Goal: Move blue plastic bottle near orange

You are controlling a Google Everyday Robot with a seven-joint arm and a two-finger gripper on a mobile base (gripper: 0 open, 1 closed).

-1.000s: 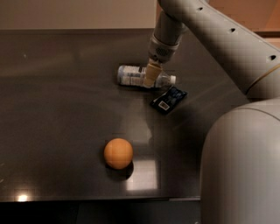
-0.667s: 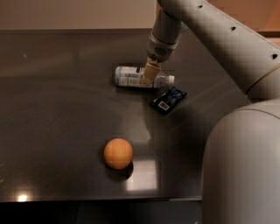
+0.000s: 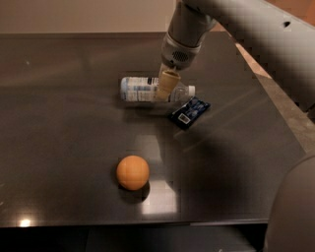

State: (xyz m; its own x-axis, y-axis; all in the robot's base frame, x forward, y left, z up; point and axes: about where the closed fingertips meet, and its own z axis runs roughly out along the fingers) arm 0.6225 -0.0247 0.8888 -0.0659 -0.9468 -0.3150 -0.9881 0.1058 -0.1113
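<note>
Dim, warm light leaves the dark glossy bench (image 3: 59, 123) murky. A pale glare patch lies just front-right of the orange (image 3: 132, 172), beside its small shadow. The claw (image 3: 165, 91), at the blue plastic bottle (image 3: 140, 89), is better lit.

Dark glossy table (image 3: 64, 123) fills most of the view. A flat dark-blue packet (image 3: 190, 112) with a white barcode lies on it right of centre, turned diagonally, just below-right of my gripper (image 3: 166, 89), which hangs over the table's far middle. Glare patch (image 3: 158, 202) near the front edge. Pale wall (image 3: 83, 15) behind.
</note>
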